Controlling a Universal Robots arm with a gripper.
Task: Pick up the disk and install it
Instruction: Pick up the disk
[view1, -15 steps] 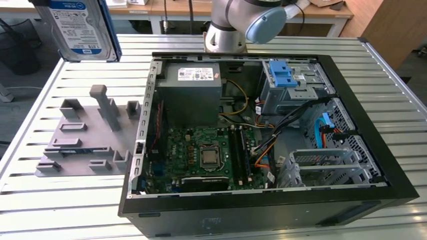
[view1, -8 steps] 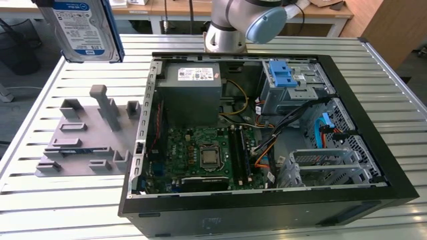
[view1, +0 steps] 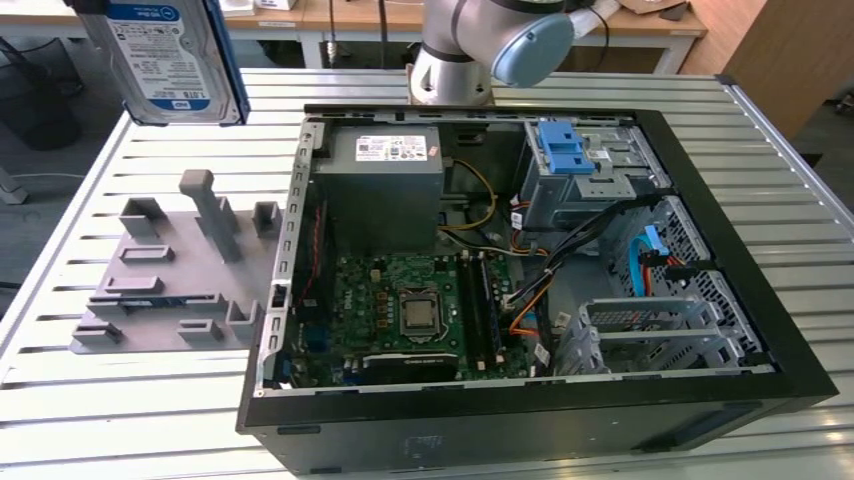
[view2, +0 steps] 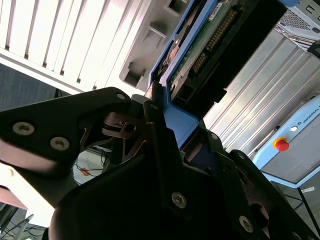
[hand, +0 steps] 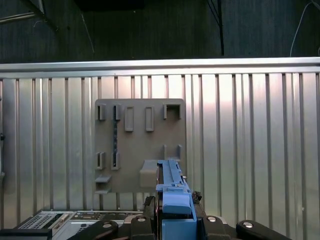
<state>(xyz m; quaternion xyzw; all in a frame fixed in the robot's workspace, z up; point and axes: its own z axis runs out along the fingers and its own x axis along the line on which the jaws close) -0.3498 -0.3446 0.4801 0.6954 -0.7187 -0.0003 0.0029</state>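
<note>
High above the slatted metal surface (view1: 80, 400), I hold the disk (view1: 174, 60): a flat silver hard drive with a white-and-blue label, framed by a blue plastic bracket. It hangs upright, well clear of the grey plastic holder plate (view1: 174, 275) with its posts and slots. The first wrist view shows that plate lying below the disk. I judge the height keeps the disk free of those posts.

My black hand (view2: 162, 107) is narrowed tight on the bracket's edge, with fingers (view2: 155, 140) pressing from either side. This leaves the drive's body and its green circuit board (view2: 200, 50) free, probably so it can slide into a bay.

To the exterior view's right of the plate sits the open black computer case (view1: 534, 430). A ridged blue plastic latch (view1: 567, 145) tops its drive cage. The disk is not yet installed.
</note>
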